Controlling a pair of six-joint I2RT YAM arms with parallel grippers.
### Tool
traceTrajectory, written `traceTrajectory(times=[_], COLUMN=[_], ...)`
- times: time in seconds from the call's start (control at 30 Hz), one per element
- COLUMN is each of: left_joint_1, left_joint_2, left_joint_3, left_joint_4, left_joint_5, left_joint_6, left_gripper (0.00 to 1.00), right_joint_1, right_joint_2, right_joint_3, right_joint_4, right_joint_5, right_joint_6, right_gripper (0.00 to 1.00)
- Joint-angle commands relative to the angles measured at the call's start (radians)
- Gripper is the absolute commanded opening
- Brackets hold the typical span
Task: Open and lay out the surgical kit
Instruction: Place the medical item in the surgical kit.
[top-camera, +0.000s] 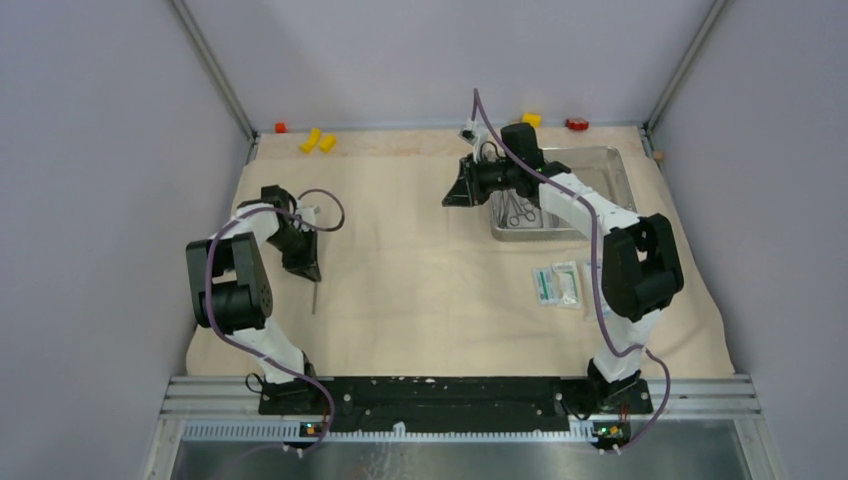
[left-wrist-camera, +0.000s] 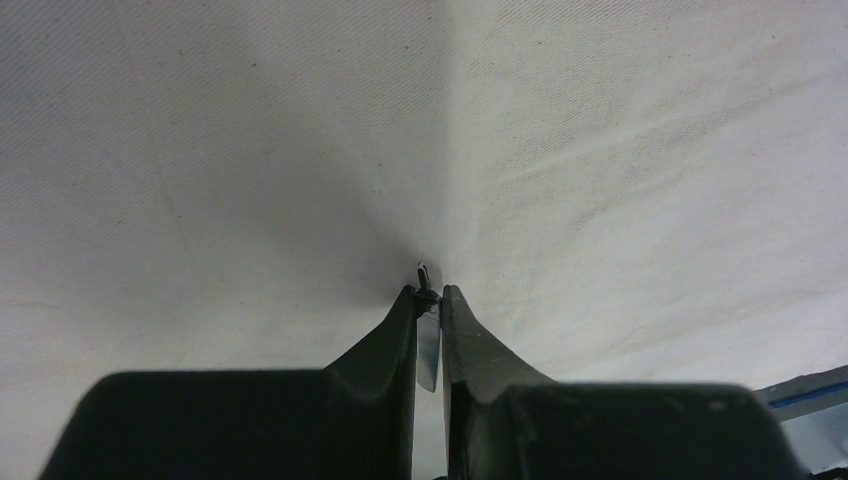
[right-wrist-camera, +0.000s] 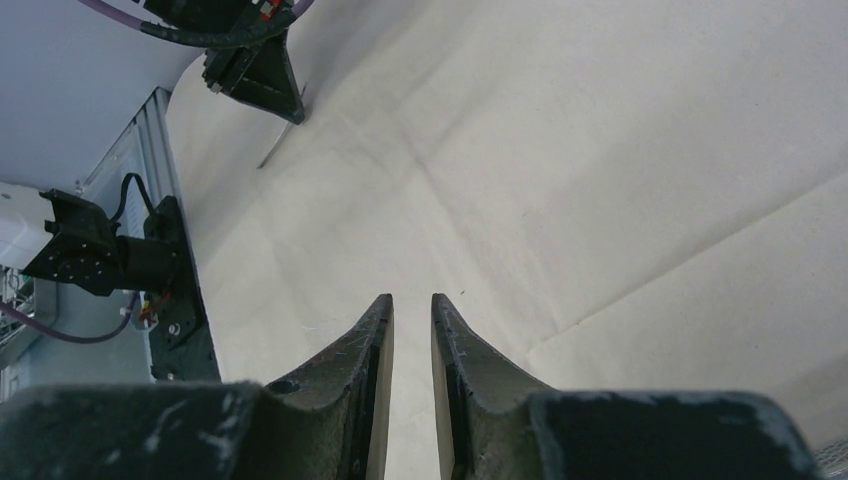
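Your left gripper (left-wrist-camera: 428, 293) pinches a thin metal instrument (left-wrist-camera: 428, 350) low over the cloth wrap (left-wrist-camera: 600, 150), well apart from the steel tray (top-camera: 600, 170); its tip could snag and twist free. Right gripper (right-wrist-camera: 412, 303) jaws stand slightly apart, empty

Table (top-camera: 720, 385) mostly draped in beige cloth (top-camera: 420, 290); on the cloth a steel tray (top-camera: 620, 165) far right, packets (top-camera: 557, 284) nearer, yellow blocks (top-camera: 318, 141) along the bare far edge.

Flat beige cloth (top-camera: 420, 290), steel tray (top-camera: 615, 165) rear-right.
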Motion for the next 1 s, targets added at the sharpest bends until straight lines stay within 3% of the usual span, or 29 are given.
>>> traceTrajectory(times=[0.0, 0.43, 0.97], left_joint_1=[0.014, 0.022, 0.044], left_joint_2=[0.013, 0.012, 0.059], left_joint_3=[0.025, 0.044, 0.035], left_joint_4=[0.035, 0.047, 0.055], left_joint_5=[-0.019, -0.093, -0.03], left_joint_6=[0.012, 0.056, 0.009], left_gripper=[0.0, 0.0, 0.07], right_joint_1=[-0.009, -0.011, -0.016], right_joint_2=[0.001, 0.001, 0.002], right_joint_3=[0.01, 0.012, 0.015], right_joint_4=[0.04, 0.036, 0.031], right_joint_5=[-0.023, -0.018, -0.021], right_joint_6=[0.011, 0.015, 0.012], right_gripper=[0.2, 0.19, 0.19])
